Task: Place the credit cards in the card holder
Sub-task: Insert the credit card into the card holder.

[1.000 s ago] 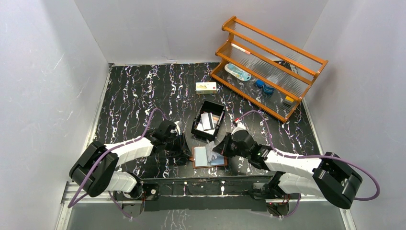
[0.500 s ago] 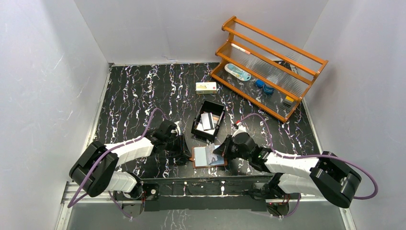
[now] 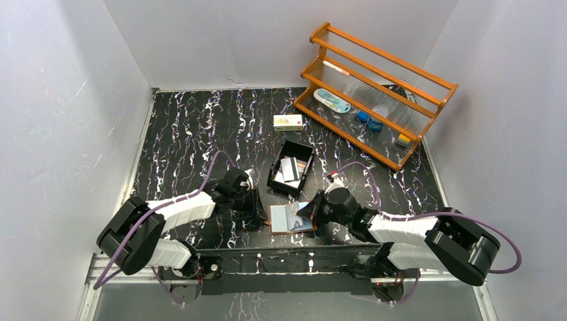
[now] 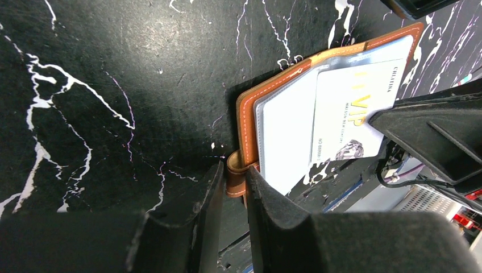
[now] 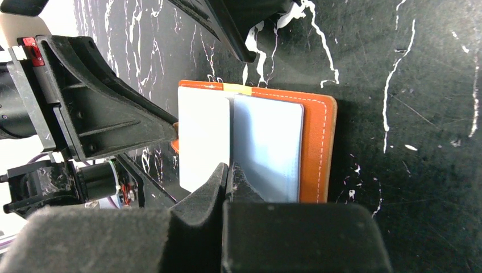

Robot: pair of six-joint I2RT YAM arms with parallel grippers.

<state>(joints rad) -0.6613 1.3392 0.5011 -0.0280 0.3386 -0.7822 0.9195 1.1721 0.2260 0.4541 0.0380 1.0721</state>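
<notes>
The brown card holder (image 3: 277, 218) lies open near the table's front edge, clear pockets up. In the left wrist view the holder (image 4: 245, 125) shows its snap tab (image 4: 233, 176) pinched between my left gripper (image 4: 234, 187) fingers. My left gripper (image 3: 257, 208) is at the holder's left side. My right gripper (image 3: 309, 210) is at its right side, shut on the edge of a white credit card (image 4: 347, 114) that lies over the pockets. In the right wrist view my right gripper (image 5: 229, 170) meets between a white face (image 5: 202, 136) and a pale blue face (image 5: 267, 145) over the holder (image 5: 318, 148).
A black tray (image 3: 274, 168) behind the holder holds more cards (image 3: 289, 168). A white-and-yellow carton (image 3: 287, 121) lies further back. An orange wooden rack (image 3: 374, 93) with small items stands at the back right. White walls enclose the table.
My right gripper has edged slightly nearer and left with the card over the holder. The left arm and the holder have not moved.
</notes>
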